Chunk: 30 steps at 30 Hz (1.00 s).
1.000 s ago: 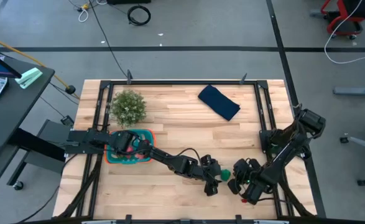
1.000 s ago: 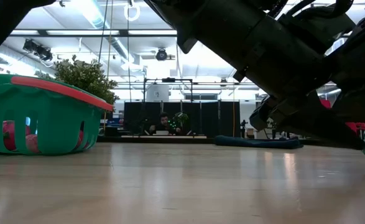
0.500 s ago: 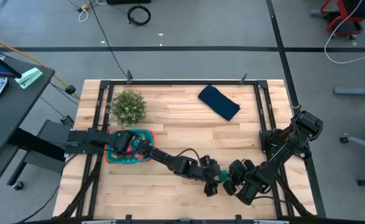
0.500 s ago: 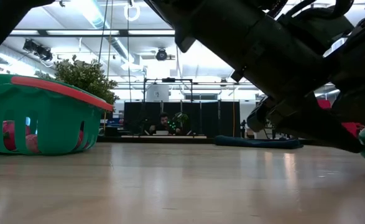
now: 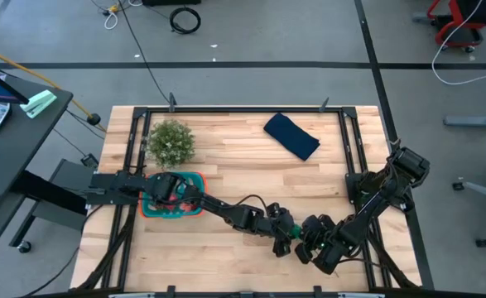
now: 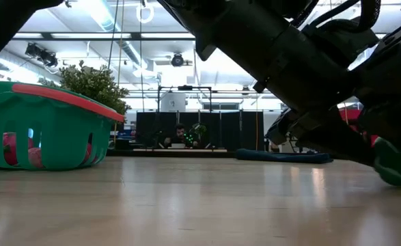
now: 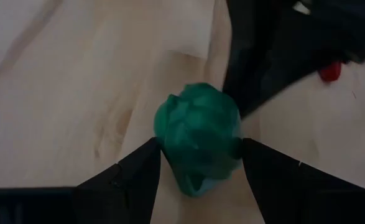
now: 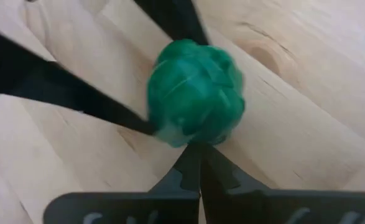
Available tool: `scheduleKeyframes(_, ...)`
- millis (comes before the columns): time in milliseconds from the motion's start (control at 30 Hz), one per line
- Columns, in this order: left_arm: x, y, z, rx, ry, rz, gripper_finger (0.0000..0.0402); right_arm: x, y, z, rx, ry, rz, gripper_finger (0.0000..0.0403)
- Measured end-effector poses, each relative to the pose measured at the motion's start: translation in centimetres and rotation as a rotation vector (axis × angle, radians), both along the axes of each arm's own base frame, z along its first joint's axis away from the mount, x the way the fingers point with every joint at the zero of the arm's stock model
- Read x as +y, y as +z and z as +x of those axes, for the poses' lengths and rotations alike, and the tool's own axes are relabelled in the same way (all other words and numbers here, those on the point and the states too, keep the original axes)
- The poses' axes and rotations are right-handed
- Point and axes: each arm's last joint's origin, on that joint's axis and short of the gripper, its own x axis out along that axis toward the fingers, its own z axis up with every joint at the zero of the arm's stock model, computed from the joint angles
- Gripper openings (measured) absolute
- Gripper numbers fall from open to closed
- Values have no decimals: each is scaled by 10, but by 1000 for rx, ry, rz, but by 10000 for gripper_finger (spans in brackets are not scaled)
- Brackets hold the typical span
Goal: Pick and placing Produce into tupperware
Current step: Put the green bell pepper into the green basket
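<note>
- The left gripper [image 5: 286,234] reached across the table toward 5 o'clock from the centre; in its wrist view its two fingers [image 7: 135,171] stood apart, one pressed on each side of the green toy vegetable [image 7: 199,135], so it appeared clamped on it.
- The right gripper [image 5: 307,242] sat just beside it at 5 o'clock; its fingers [image 8: 191,171] lay together, tips touching the vegetable's near face.
- Step in hand, judged: a handover or steadied grasp. Done well, the right gripper would back off before the left lifts, and the lift would go straight up so the round toy does not roll out.
- The teal basket [image 5: 195,177] stood at 9 o'clock, well apart from the vegetable.
- Count: one green piece and one red piece outside; several red-pink pieces [image 6: 7,149] inside, number not countable; one plant [image 5: 170,142]; one blue cloth [image 5: 291,136].
</note>
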Motion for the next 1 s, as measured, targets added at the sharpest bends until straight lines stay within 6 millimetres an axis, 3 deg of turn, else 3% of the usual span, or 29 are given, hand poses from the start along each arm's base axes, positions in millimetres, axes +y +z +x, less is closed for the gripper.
scheduleKeyframes(600, 6, 1, 2, -7, -21, 29, 226, 0, 2, 5, -36, 42, -38, 0)
scheduleKeyframes(1000, 9, 2, 2, 3, -24, 38, 194, 3, 4, 3, -32, 82, -62, 1)
